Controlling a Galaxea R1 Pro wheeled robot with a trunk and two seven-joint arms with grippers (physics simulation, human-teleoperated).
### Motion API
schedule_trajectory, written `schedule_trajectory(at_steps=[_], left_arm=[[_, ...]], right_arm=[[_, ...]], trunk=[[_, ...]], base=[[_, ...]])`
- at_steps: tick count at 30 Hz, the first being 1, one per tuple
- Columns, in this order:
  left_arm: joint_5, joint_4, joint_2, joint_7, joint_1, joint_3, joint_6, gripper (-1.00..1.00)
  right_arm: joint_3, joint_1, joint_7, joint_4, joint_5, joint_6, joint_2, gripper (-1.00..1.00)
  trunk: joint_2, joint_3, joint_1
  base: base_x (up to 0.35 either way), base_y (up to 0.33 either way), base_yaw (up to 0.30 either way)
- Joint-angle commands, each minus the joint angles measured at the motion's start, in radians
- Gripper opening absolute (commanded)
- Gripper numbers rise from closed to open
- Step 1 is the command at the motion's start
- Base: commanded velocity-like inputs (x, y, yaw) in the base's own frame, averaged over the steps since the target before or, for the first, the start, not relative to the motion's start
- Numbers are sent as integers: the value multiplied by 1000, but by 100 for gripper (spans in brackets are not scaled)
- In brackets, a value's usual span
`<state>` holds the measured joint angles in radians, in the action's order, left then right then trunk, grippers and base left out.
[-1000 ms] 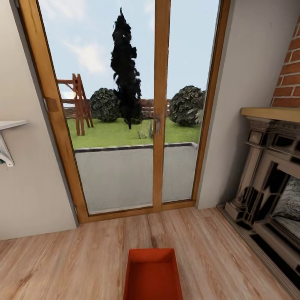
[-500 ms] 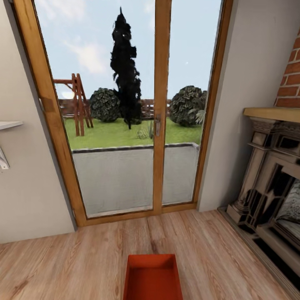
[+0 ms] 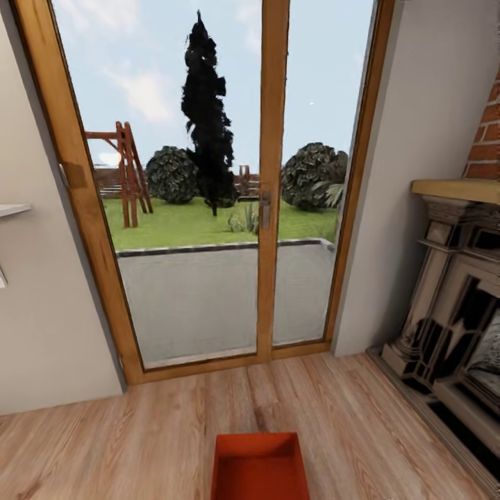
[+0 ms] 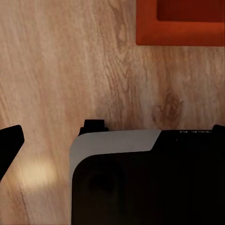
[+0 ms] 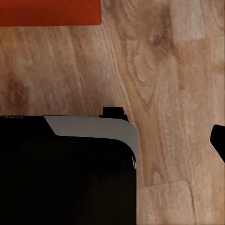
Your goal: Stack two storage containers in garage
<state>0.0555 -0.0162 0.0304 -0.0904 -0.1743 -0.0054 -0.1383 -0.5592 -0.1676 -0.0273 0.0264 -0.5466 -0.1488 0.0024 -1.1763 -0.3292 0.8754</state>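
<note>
From the head view, one red-orange open plastic bin (image 3: 260, 467) is sitting on the light wood-plank floor (image 3: 139, 437), near the tall glass door (image 3: 201, 180). Beside each wrist, a bin corner (image 4: 180, 22) (image 5: 49, 12) is showing; both grippers are open and empty. Rolling on could bump it.
</note>
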Motion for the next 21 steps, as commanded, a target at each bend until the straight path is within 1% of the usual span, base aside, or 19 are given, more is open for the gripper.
schedule_trajectory(at_steps=[1, 7, 9, 21], left_arm=[[6, 1, 0, -5, -1, -1, -3, 100], [6, 1, 0, -5, -1, -1, -3, 100], [6, 1, 0, -5, -1, -1, -3, 100], [6, 1, 0, -5, -1, -1, -3, 100]], right_arm=[[-8, -1, 0, 3, -7, -5, 1, 100], [-8, -1, 0, 3, -7, -5, 1, 100], [-8, -1, 0, 3, -7, -5, 1, 100], [-8, -1, 0, 3, -9, -5, 1, 100]], trunk=[[-1, -1, 0], [-1, -1, 0], [-1, -1, 0], [-1, -1, 0]], base=[[21, 12, -171], [6, 3, -210], [1, 0, -112], [0, 0, -17]])
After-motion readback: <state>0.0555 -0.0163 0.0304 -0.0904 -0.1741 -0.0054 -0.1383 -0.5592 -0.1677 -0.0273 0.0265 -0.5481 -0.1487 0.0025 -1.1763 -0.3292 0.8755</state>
